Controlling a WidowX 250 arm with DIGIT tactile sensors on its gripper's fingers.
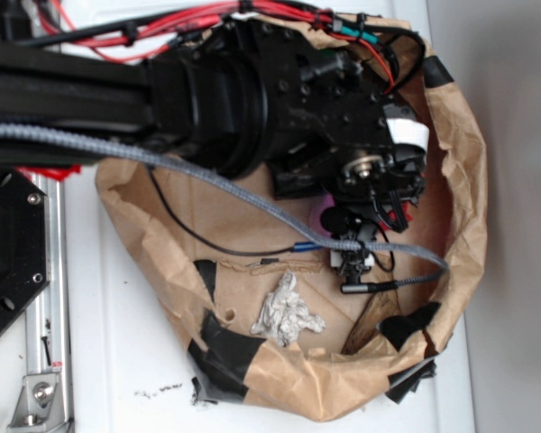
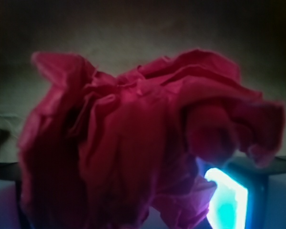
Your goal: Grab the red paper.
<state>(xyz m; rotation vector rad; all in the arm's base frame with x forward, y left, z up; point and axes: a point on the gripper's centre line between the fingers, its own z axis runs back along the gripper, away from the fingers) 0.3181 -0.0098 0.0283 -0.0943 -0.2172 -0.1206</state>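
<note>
A white desk (image 1: 117, 361) fills the picture. On it stands a big crinkly brown paper bag (image 1: 460, 180), patched with black tape (image 1: 221, 356). A grey wall or floor (image 1: 514, 271) shows on the right. The light is soft.

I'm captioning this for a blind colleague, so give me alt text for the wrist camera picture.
A bright red crumpled paper wad fills most of the dim frame, very close to the lens, its folds lumpy and irregular. A glowing cyan-white patch shows at lower right beneath it, and blurred brown paper lies behind.
</note>
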